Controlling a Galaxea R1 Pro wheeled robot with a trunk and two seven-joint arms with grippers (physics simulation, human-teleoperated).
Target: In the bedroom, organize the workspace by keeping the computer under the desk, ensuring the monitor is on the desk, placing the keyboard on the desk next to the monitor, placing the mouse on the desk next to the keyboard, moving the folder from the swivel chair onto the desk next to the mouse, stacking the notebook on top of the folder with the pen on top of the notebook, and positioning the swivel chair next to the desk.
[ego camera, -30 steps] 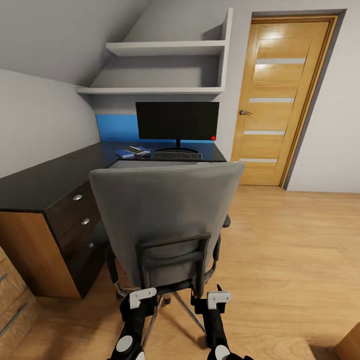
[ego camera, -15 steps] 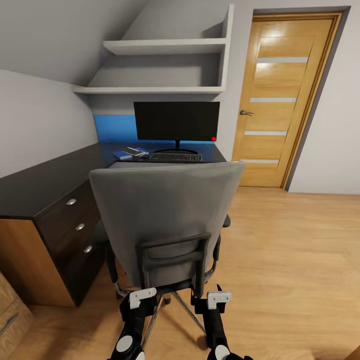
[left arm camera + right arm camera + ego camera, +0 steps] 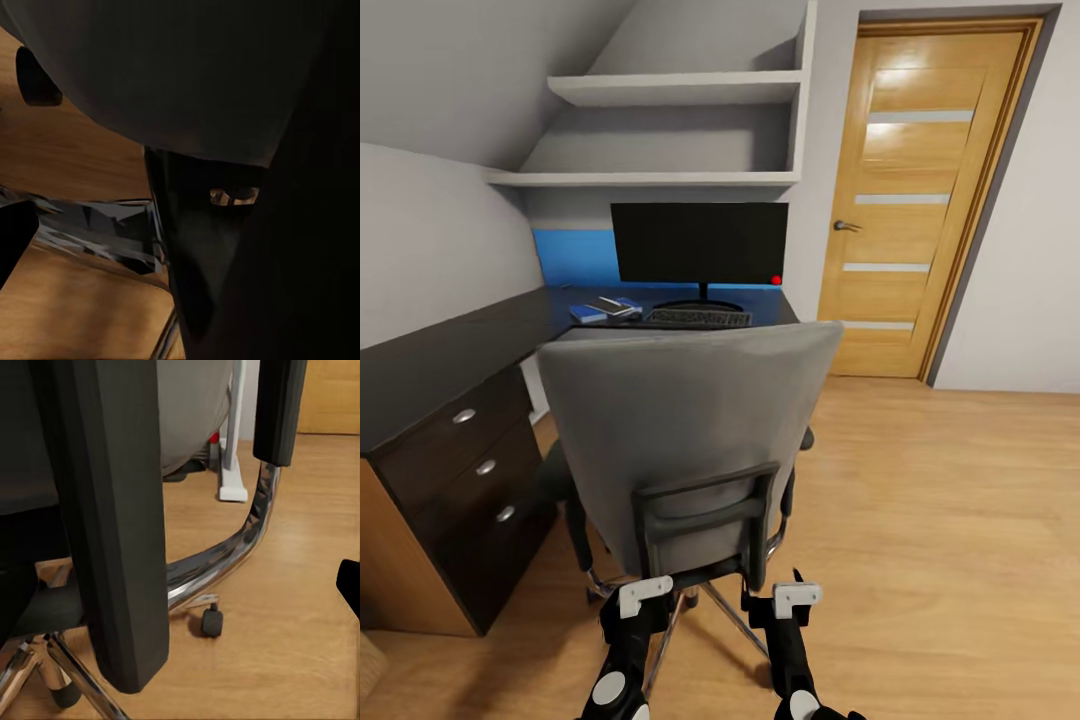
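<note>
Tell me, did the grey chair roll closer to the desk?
Yes. The swivel chair has kept its place above the grippers while the desk drawers slid left in the head view, so robot and chair rolled forward alongside the desk together.

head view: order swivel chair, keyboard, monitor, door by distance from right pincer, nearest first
1. swivel chair, directly ahead of the right pincer
2. keyboard, on the desk beyond the chair
3. monitor, just behind the keyboard
4. door, far wall, to the right

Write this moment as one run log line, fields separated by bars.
phase: behind grey upholstered swivel chair | grippers: low at its back frame | long black desk: ahead-left | wide black monitor: on desk
</note>
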